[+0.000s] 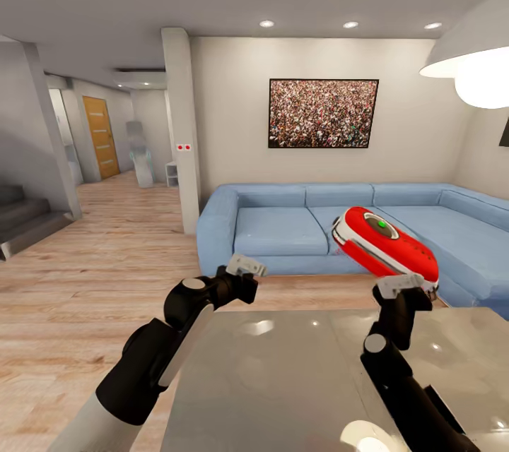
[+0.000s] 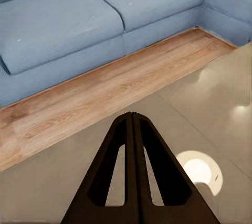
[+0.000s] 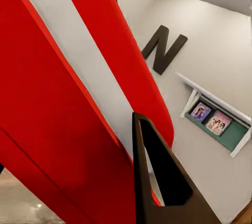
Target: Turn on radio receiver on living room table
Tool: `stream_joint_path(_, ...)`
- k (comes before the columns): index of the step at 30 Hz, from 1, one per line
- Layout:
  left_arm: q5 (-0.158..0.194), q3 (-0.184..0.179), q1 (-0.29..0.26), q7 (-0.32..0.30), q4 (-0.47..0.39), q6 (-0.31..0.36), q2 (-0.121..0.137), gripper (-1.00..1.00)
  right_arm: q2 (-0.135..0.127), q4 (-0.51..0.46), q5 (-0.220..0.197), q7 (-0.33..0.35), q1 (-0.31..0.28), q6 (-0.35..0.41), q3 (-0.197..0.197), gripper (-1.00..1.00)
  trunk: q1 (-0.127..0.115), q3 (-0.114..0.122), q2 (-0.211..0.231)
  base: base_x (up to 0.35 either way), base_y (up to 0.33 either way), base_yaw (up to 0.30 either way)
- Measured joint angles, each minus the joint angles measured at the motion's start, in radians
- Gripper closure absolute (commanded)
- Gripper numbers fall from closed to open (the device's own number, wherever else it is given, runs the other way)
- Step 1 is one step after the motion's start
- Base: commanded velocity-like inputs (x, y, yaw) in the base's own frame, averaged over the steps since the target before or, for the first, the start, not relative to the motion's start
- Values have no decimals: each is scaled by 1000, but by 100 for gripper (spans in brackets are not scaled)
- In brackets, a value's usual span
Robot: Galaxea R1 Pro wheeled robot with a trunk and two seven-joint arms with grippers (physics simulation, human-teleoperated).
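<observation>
Radio receiver (image 1: pixel 385 242) pinched in right gripper (image 1: pixel 400 287), held tilted above the table (image 1: pixel 283 381); left gripper (image 2: pixel 132 124) pressed together, idle. Switching-on step in hand, apparently. Next: reaching the green button (image 1: pixel 382 224) with a fingertip.

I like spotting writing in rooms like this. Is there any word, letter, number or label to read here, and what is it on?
"N": one big dark letter mounted on the white wall, seen past the radio receiver.
Radio receiver, held up by the right claw: no writing to be made out, just a green dot.
Framed crowd picture: no text.
Small photos on the wall shelf: too small to read.
</observation>
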Motion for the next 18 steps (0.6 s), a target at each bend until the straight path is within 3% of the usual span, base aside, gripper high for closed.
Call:
stream_joint_path(3,0,4,3,-1,8,-1,4,100,0,-39,-3,94,-2,44,-34,100,0,0,0,0,0,0)
stream_joint_path(9,0,17,4,-2,32,-4,8,100,1,-55,-7,161,-2,69,-46,100,0,0,0,0,0,0)
stream_joint_path(18,0,99,4,-7,101,-7,13,100,6,-59,-40,281,-6,89,-99,100,0,0,0,0,0,0)
